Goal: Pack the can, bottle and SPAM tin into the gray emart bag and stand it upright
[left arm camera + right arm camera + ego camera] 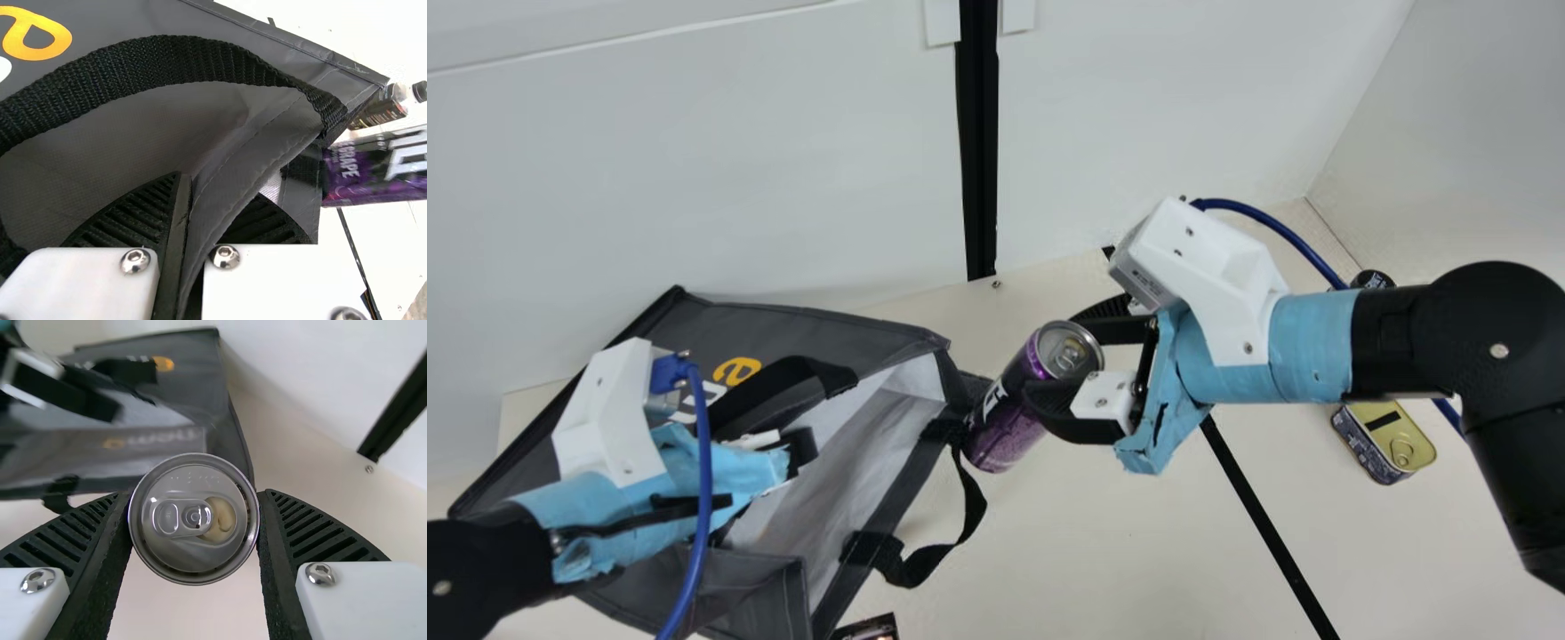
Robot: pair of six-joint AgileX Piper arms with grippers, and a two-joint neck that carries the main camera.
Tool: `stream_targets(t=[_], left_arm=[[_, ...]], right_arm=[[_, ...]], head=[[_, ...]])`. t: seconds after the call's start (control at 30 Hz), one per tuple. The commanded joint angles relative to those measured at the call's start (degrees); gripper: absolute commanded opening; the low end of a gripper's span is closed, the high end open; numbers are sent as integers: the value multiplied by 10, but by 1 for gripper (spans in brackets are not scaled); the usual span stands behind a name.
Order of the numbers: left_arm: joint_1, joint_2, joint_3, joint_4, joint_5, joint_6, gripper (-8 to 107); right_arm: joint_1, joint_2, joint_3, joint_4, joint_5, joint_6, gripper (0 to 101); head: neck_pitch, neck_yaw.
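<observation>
My left gripper point(800, 449) is over the gray emart bag point(889, 347), which lies on its side with its mouth facing right. In the left wrist view my left gripper point(183, 247) is shut on the bag's edge point(230, 177). To the right of the bag, my right gripper point(1063, 369) is shut on the purple can point(1009, 418), held tilted by its top end beside the bag's handle. The right wrist view has the can's lid point(193, 520) between the fingers of my right gripper point(193, 540). The SPAM tin point(1392, 440) lies below the right forearm.
A black-capped bottle point(1372, 279) is partly hidden behind the right arm. A dark object point(869, 629) lies at the front edge of the main view. White walls point(783, 160) stand behind the table point(1120, 551).
</observation>
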Motion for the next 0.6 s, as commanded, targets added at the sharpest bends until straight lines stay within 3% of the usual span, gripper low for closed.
stream_targets(t=[0.0,0.33,0.57], left_arm=[[0,0,0,0,0,0,-8],[0,0,0,0,0,0,-8],[0,0,0,0,0,0,-8]], right_arm=[[10,-2,-13,6,-1,16,0],[61,-18,-65,17,-1,82,0],[83,-24,-67,19,-1,96,0]], head=[[-13,0],[-13,0],[-13,0]])
